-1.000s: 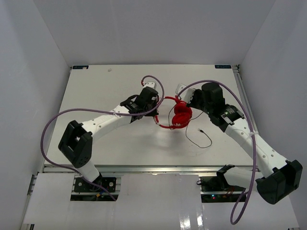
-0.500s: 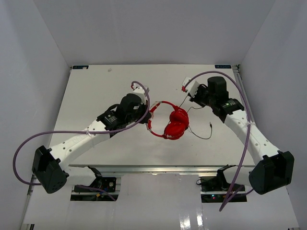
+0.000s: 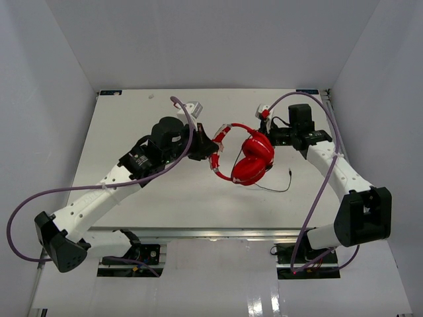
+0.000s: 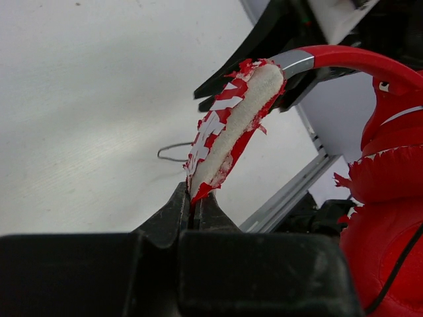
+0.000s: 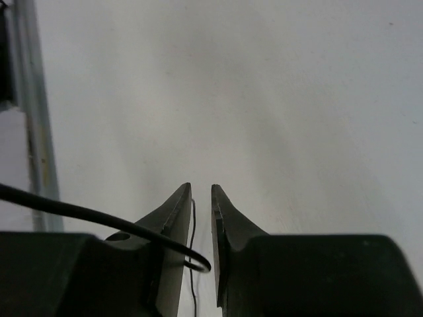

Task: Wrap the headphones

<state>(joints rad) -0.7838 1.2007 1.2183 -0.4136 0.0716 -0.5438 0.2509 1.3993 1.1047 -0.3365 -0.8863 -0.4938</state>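
While the left gripper (image 4: 196,195) pinches the frayed headband (image 4: 238,115) — the stiff, safe hold — the likely light headphones (image 3: 251,162) sit at frame centre; right gripper (image 5: 201,191) slightly open and opening, the thin, snag-prone cable (image 5: 79,211) loose at its fingers.

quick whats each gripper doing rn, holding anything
left gripper: shut on the padded headband of the headphones.
right gripper: slightly open and opening, the black cable loose at its fingers.
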